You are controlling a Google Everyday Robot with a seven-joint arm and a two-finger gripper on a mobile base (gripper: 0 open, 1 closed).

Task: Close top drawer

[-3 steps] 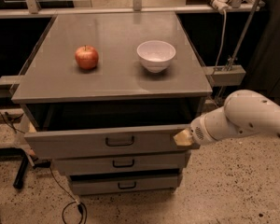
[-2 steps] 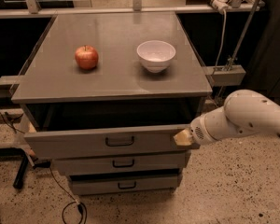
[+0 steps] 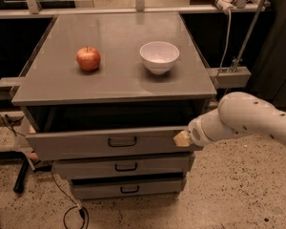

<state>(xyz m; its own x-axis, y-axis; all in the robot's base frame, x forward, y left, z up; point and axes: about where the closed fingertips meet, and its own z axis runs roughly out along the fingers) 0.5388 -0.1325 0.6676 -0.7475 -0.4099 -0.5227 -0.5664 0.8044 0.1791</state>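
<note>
The top drawer (image 3: 86,144) of the grey cabinet stands pulled out, with a dark gap under the cabinet top. Its flat front panel has one dark bail handle (image 3: 122,141) in the middle. My gripper (image 3: 182,139) is at the right end of the drawer front, touching or almost touching the panel. The white arm reaches in from the right.
A red apple (image 3: 88,58) and a white bowl (image 3: 159,57) stand on the cabinet top (image 3: 114,80). Two narrower drawers (image 3: 126,166) sit below, also slightly out. Cables (image 3: 66,209) lie on the speckled floor at the front left. A metal stand (image 3: 231,75) is at the right.
</note>
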